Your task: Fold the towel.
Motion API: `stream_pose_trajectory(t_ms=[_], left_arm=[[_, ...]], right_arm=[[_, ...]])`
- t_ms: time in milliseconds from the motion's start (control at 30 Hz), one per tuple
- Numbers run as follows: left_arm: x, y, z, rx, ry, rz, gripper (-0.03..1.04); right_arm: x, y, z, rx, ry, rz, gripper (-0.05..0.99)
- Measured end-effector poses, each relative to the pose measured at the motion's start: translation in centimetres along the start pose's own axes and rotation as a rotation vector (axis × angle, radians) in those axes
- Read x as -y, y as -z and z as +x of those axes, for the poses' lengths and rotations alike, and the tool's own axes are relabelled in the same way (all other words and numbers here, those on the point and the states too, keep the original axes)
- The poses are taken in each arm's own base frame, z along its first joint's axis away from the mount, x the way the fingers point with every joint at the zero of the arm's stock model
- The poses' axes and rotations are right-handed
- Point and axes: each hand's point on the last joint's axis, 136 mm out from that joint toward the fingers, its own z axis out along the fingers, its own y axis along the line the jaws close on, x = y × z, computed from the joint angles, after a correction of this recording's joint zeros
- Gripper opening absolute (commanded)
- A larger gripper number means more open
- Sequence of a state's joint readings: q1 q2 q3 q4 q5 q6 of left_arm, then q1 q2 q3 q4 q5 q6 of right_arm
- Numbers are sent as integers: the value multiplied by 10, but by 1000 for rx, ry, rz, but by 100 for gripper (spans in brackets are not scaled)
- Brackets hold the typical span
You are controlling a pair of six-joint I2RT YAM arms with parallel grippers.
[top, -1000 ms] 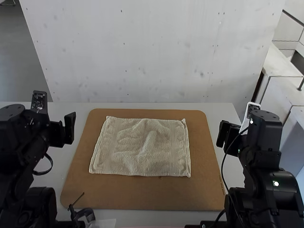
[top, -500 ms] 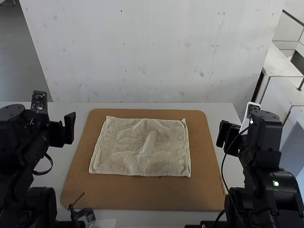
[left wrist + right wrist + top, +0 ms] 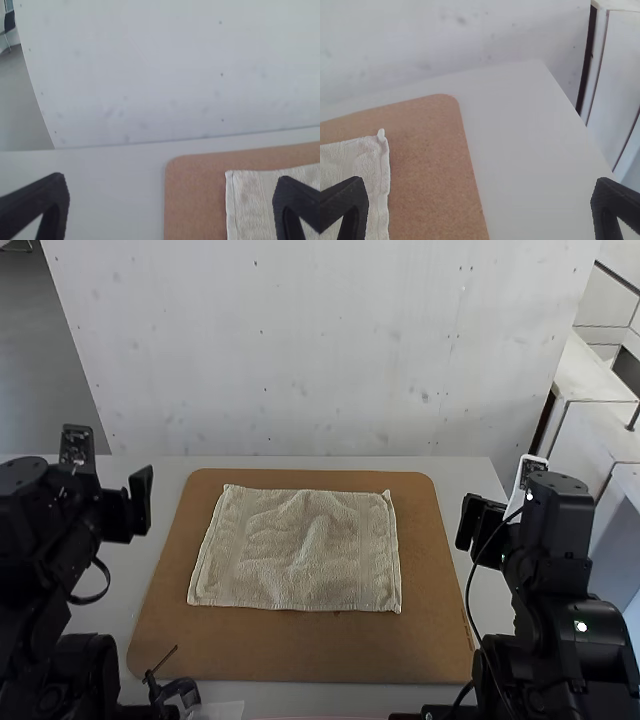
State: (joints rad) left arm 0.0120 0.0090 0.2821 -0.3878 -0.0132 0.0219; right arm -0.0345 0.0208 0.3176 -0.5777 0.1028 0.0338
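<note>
Starting the fold well calls for the left gripper (image 3: 172, 182) and right gripper (image 3: 480, 184), each with fingers apart, to pinch matching corners of the towel (image 3: 280, 565), spread and lightly rumpled between them, and lift evenly.

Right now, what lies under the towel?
The brown board lies under the towel, its border visible all around; the part the towel covers cannot be seen.

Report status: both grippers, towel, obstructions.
Left gripper open, empty. Right gripper open, empty. Towel spread on the brown board, slightly rumpled, unfolded. Nothing seen lying on the towel.
</note>
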Motion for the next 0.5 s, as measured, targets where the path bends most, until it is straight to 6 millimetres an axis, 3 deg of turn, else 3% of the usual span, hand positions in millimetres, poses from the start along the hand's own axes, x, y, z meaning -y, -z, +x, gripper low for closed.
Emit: stream_pose_trajectory(t_ms=[100, 233, 333, 500], left_arm=[[-3, -1, -12, 43, -4, -17, 89], [-4, -19, -4, -32, -13, -18, 89], [-3, -35, 9, -119, -19, -15, 90], [-1, -65, 18, -260, -26, 4, 90]], right_arm=[[-1, 1, -10, -1, 5, 0, 96], [-6, -9, -30, -35, 12, -2, 96], [-9, -24, -30, -86, 20, -6, 96], [-18, -56, -15, -232, 30, -34, 96]])
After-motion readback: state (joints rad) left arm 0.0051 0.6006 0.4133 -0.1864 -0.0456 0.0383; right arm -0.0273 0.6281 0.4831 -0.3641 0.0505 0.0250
